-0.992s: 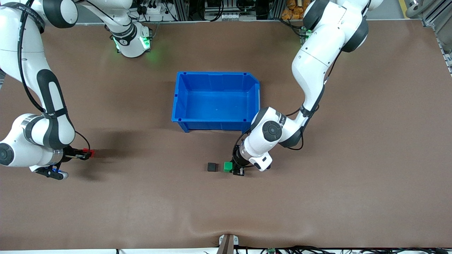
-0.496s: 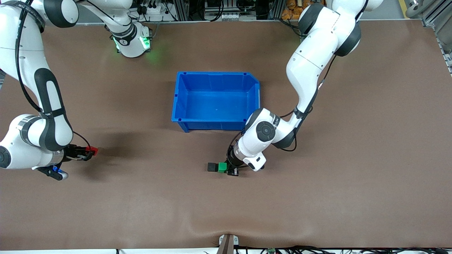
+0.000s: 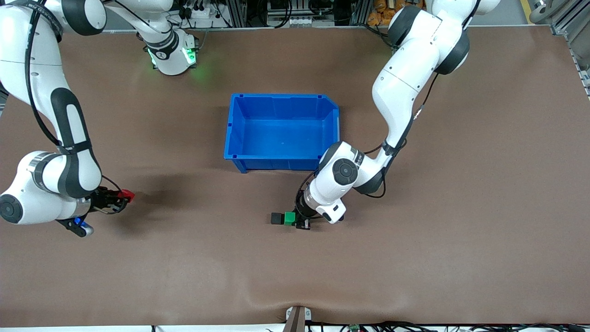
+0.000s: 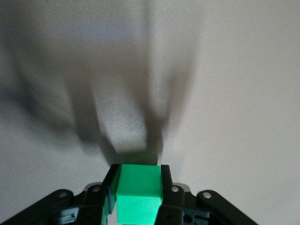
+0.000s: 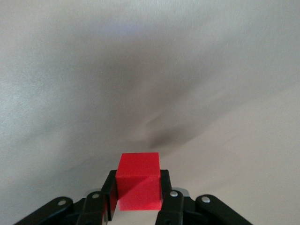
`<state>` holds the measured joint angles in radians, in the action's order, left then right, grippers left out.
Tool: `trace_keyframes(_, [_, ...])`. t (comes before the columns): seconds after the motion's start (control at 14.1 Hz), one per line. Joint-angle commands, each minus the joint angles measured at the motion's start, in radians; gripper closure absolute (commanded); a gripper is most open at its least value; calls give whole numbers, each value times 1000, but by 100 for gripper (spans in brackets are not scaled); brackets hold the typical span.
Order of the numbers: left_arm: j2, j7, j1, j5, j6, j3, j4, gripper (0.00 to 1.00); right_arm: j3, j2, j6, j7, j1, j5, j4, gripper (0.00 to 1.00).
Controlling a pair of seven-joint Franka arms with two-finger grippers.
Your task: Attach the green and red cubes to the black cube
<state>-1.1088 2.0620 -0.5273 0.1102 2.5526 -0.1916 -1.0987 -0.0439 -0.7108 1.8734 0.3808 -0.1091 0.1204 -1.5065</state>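
Observation:
The black cube [image 3: 276, 218] lies on the brown table, nearer to the front camera than the blue bin. The green cube [image 3: 289, 218] sits pressed against its side toward the left arm's end, and my left gripper [image 3: 295, 220] is shut on it. In the left wrist view the green cube [image 4: 138, 190] fills the space between the fingers of the left gripper [image 4: 138, 172] and blocks the black cube from sight. My right gripper [image 3: 122, 197] is low over the table toward the right arm's end, shut on the red cube [image 3: 127, 196]. The red cube [image 5: 138, 180] shows clamped in the right gripper [image 5: 138, 177].
An empty blue bin [image 3: 276, 164] stands at the middle of the table, farther from the front camera than the cubes. The left arm's wrist [image 3: 345, 171] hangs beside the bin's corner. Bare brown table lies between the red cube and the black cube.
My left gripper slid the green cube toward the black cube until the two touch. My right gripper moved the red cube a little toward the table's middle.

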Motion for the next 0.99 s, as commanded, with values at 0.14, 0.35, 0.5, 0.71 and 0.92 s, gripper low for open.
trace_keyframes(0.14, [-36,35,-23,17,2,14,49,93,1,28,-30,108,32,31,-6,100])
trace_keyframes(0.35, [-28,46,-22,17,2,17,43,39,-1,33,-36,162,46,58,-6,100])
trace_keyframes(0.5, [-11,44,-22,13,-14,17,40,0,1,40,-37,214,60,61,-6,100])
trace_keyframes(0.71, [39,35,-11,8,-127,17,40,0,1,45,-36,305,91,62,-5,100])
trace_keyframes(0.92, [114,-21,10,-10,-233,18,39,0,-1,45,-36,372,108,102,0,100])
